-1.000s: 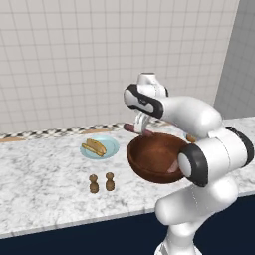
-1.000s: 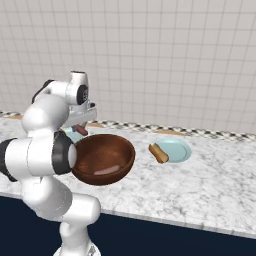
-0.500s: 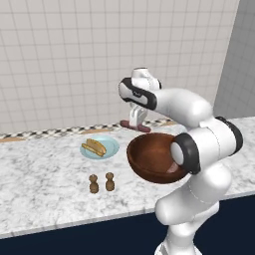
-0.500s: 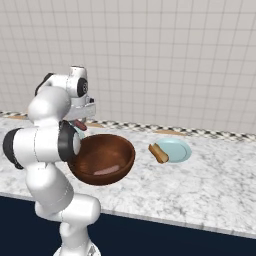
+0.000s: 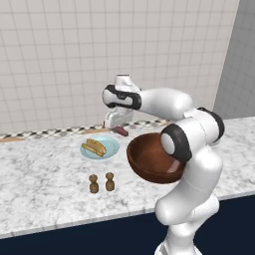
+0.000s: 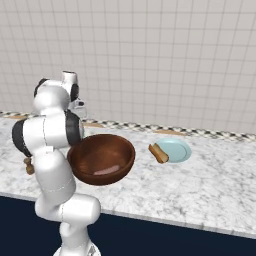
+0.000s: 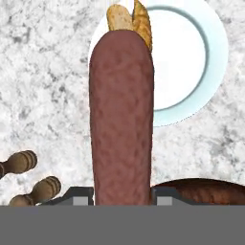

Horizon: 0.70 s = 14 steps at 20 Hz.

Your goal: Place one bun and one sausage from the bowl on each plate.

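My gripper [image 5: 118, 127] is shut on a dark reddish-brown sausage [image 5: 121, 131], held in the air just right of a pale blue plate [image 5: 110, 146] that carries a bun [image 5: 94, 147]. In the hand view the sausage [image 7: 122, 119] runs up from between the gripper [image 7: 122, 198] and overlaps the plate [image 7: 191, 62], with the bun [image 7: 128, 18] at its far end. The dark wooden bowl [image 5: 152, 160] sits in front of the arm, and its rim [image 7: 206, 190] shows below the plate. In the right base view the bowl [image 6: 102, 157] lies left of a blue plate [image 6: 176, 150] holding a bun [image 6: 158, 153].
Two small wooden shakers [image 5: 101, 183] stand on the marble counter [image 5: 45, 174] in front of the plate; they also appear in the hand view [image 7: 28, 177]. A tiled wall [image 5: 60, 60] backs the counter. The counter's front edge runs close below the bowl.
The arm has swung left from above the bowl toward the plate with the bun, carrying the sausage along and lowering it slightly. Bowl, plates and shakers have stayed put.
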Available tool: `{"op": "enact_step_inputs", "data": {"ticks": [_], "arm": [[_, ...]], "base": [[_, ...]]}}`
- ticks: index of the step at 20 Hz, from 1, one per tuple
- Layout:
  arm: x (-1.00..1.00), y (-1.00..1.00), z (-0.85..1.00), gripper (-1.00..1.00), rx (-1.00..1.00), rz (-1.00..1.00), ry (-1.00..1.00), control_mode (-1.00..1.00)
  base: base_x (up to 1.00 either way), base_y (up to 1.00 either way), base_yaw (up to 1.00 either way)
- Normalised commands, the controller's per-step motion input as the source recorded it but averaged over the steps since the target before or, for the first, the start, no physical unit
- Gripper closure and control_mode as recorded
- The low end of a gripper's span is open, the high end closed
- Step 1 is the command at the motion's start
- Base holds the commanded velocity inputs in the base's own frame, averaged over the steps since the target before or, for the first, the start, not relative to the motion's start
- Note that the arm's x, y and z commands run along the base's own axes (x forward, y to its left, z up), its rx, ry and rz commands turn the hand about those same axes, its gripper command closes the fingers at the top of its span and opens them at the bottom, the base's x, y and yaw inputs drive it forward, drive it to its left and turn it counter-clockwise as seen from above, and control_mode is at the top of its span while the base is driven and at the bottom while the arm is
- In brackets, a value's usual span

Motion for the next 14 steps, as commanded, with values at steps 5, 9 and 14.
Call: {"op": "enact_step_inputs", "data": {"ticks": [5, 9, 14], "arm": [[0.33, 0.26, -0.27, 1.0, -0.01, -0.45, 0.09, -1.0], [0.52, 0.04, -0.58, 1.0, -0.12, -0.47, 0.04, -1.0], [0.55, 0.13, -0.48, 1.0, -0.08, -0.38, 0.05, -1.0]], "base": [[0.0, 0.0, 0.0], [0.0, 0.0, 0.0], [0.0, 0.0, 0.0]]}}
